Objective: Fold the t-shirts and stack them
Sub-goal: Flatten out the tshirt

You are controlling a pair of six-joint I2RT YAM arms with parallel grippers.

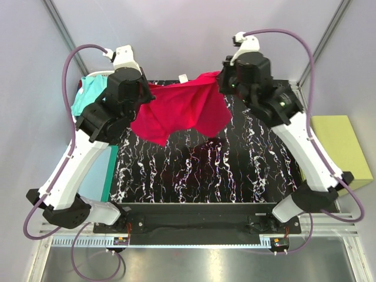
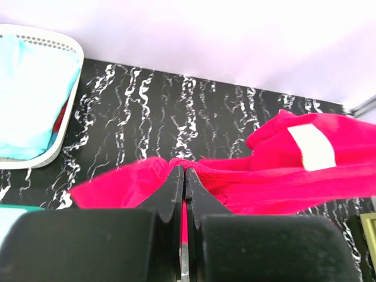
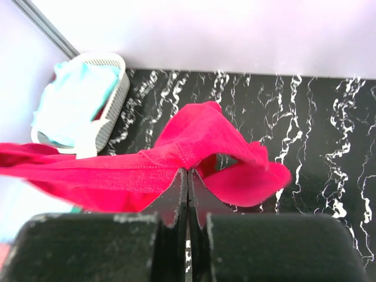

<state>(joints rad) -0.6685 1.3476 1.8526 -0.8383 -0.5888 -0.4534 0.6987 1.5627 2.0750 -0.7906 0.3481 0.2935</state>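
Top external view, from the near edge outward: first the arm bases, then the black marbled counter [image 1: 235, 170], with a mat [image 1: 94, 176] at its left edge and a block [image 1: 341, 144] off to the right. Beyond that the red shirt [image 1: 182, 108] hangs in the air over the far half, strung between the two arms. Its lower part droops in a bunch toward the left and casts a shadow on the counter. In the wrist views the left gripper [image 2: 185, 175] is pinched tight on an edge of the red cloth, and the right gripper [image 3: 188, 175] is likewise clamped on a stitched edge. Farthest, at the far-left corner, the turquoise shirt [image 1: 88, 94] lies in a white basket [image 3: 114, 97], apparently untouched. The step looks like spreading the red shirt before laying it flat. To do it well, I judge the arms should draw apart evenly until the held edge is taut. They should then lower so the drooping part lands first, and drag toward the near edge to smooth it. A slack edge risks landing crumpled.
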